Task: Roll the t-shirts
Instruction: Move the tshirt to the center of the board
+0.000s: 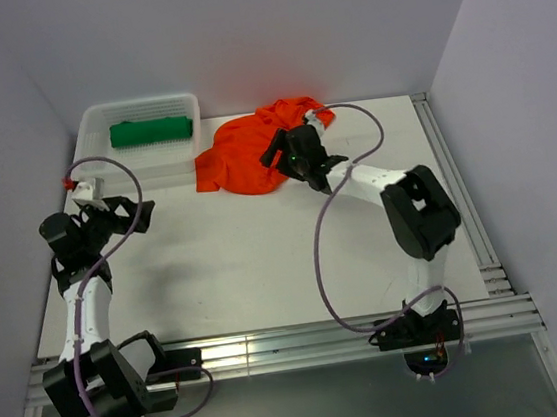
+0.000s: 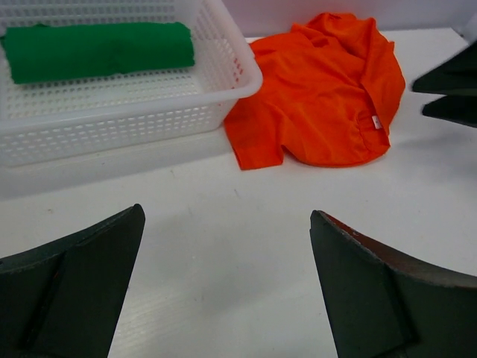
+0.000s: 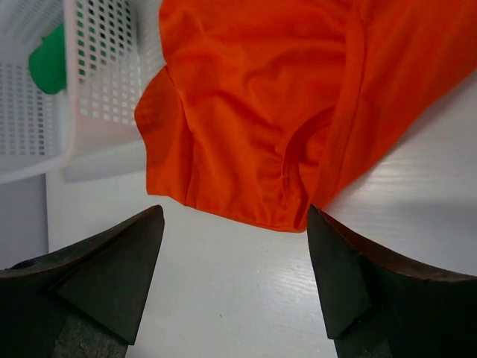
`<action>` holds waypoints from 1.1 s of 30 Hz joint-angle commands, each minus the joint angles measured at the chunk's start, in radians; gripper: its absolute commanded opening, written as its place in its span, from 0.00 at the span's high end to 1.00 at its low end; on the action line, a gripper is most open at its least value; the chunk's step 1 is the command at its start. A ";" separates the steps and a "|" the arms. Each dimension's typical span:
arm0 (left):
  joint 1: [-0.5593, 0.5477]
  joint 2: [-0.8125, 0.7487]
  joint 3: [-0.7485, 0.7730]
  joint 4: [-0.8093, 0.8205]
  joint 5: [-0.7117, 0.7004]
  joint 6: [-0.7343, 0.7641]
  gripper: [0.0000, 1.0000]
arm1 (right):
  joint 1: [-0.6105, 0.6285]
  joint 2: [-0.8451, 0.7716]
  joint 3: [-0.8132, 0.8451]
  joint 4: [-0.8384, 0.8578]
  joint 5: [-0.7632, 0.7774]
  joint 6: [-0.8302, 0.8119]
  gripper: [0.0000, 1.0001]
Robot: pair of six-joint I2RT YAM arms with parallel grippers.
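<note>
- At the far side of the desk (image 1: 244,263), the orange t-shirt (image 1: 247,157) is lying crumpled and unrolled, just beside the white basket (image 1: 97,116). The green t-shirt (image 1: 152,131) is sitting rolled up inside that basket.
- The right end effector (image 3: 235,216) is hovering low at the orange shirt's near hem. Its jaws are standing wide with nothing between them, and the hem edge is lying just past the fingertips.
- The left end effector (image 2: 227,216) is waiting well apart from the cloth, over bare desk near the basket, its jaws fully wide and holding nothing.
- The step in hand is looking like a first grab on the orange shirt, so it can be spread flat ahead of rolling.
- Doing it well is probably meaning a pinch on a single layer at the hem or a corner. The cloth is puckering there, and a thick pinch would be dragging the whole heap.
- The left arm is likely needing to take the opposite corner, so the shirt is stretching out evenly.
- The basket wall is sitting close to the shirt, so any pull should be heading toward the open near side of the desk.
</note>
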 commanded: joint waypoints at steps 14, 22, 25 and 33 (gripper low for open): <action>-0.165 0.063 -0.021 0.021 -0.190 0.148 0.00 | 0.083 0.283 0.222 -0.165 0.074 0.176 0.21; -0.193 0.074 -0.026 0.018 -0.223 0.166 0.01 | 0.083 0.329 0.268 -0.162 0.054 0.179 0.78; -0.200 0.079 -0.027 0.018 -0.231 0.171 0.02 | 0.081 0.319 0.251 -0.165 0.011 0.147 1.00; -0.219 0.082 -0.032 0.018 -0.236 0.183 0.02 | 0.077 -0.075 -0.172 -0.196 -0.055 -0.063 1.00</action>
